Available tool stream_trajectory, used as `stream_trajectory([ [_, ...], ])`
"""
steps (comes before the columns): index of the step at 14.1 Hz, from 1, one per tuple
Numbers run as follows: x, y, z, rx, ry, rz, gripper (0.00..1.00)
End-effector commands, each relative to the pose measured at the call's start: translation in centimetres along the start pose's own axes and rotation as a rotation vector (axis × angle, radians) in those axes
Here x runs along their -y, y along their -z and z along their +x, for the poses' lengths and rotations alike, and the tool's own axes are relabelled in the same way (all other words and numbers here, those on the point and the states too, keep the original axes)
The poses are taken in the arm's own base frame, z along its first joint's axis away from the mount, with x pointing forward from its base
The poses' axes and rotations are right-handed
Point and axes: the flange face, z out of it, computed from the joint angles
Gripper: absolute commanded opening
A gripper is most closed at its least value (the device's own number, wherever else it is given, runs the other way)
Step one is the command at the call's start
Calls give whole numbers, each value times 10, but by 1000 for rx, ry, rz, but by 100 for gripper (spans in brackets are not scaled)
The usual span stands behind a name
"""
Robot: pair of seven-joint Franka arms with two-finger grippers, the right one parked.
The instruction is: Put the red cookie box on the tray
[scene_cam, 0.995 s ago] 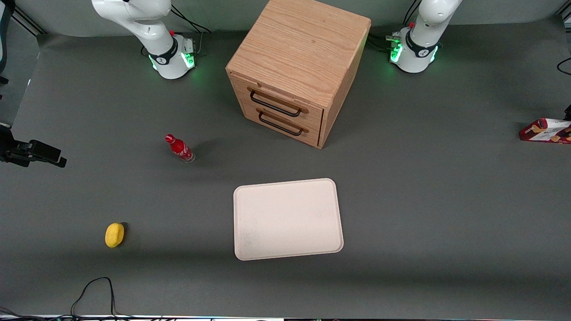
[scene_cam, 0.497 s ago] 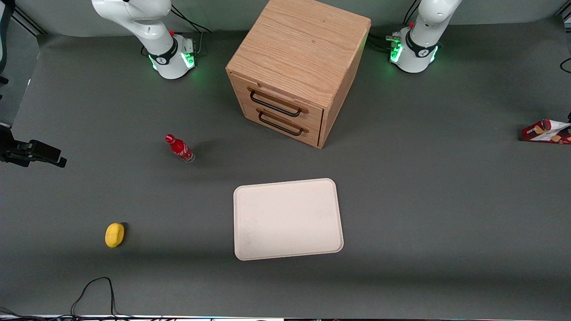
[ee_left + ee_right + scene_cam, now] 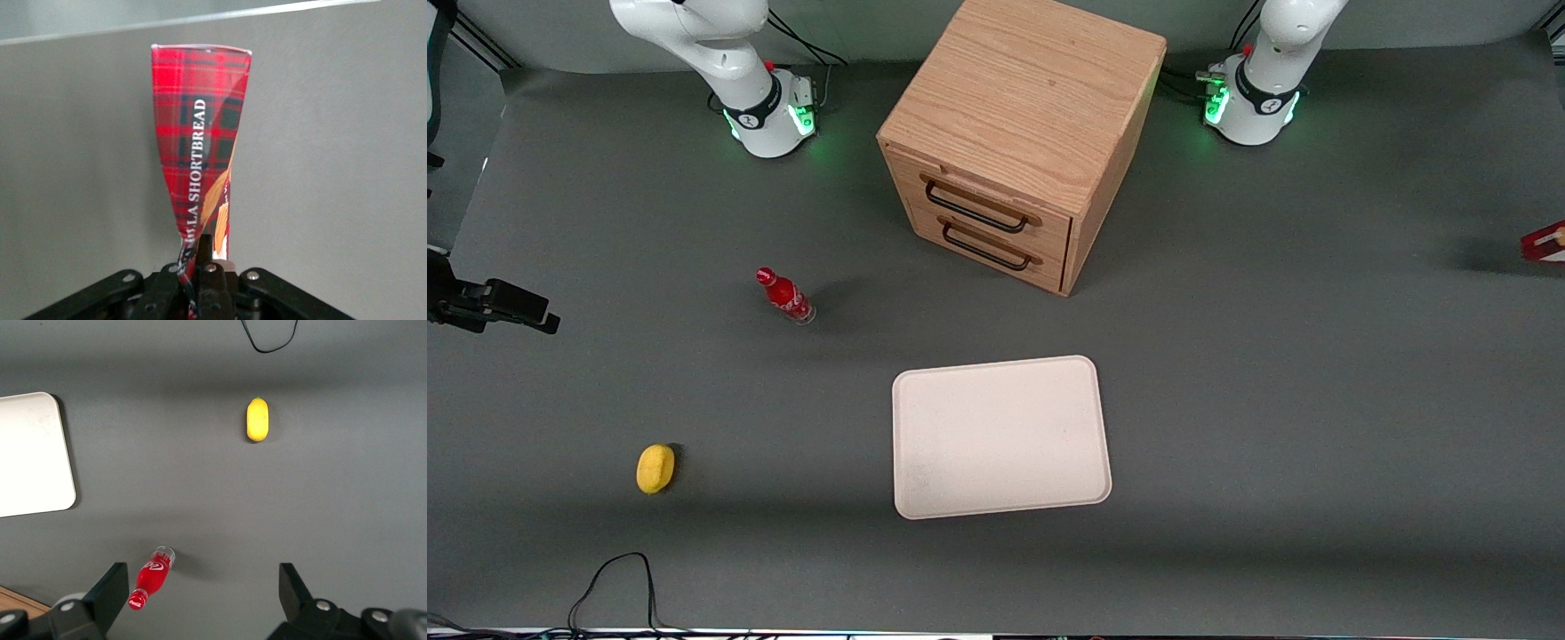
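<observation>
Starting nearest the front camera: the cream tray (image 3: 1001,436) lies flat and bare on the tabletop (image 3: 1316,427), with a yellow lemon (image 3: 655,468) well off toward the parked arm's end. Farther back stand the small red bottle (image 3: 785,296) and the wooden drawer cabinet (image 3: 1021,133). Now the action: at the working arm's end of the tabletop, only a sliver of the red cookie box (image 3: 1549,244) shows at the frame's edge, well apart from the tray. The wrist view tells it better: the gripper (image 3: 207,270) has its fingers clamped narrow on one end of the tartan shortbread box (image 3: 200,140), and the long axis runs straight out from the fingers. Look at that cardboard, pinched almost flat at the grip and flaring toward the free end! Thin, light and easily crushed, I'd say, probably near empty. An end grip lets it droop or twist; a hold nearer mid-length across the narrow faces looks steadier.
</observation>
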Motion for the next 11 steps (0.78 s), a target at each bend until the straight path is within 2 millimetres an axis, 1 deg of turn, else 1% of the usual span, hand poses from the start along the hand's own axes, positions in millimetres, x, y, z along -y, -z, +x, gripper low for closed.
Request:
stream_trajectory([
  [1,-2,83,-6,-46,-21,42,0],
  [4,3,150,-3,-82,-21,40,0],
  [6,1,179,-9,-86,-28,34,0],
  [7,-11,189,-19,-91,-61,25,0],
  [8,-32,196,-39,-89,-110,18,0],
  [9,-59,207,-69,-82,-170,11,0],
  [11,-114,221,-142,-64,-316,7,0],
])
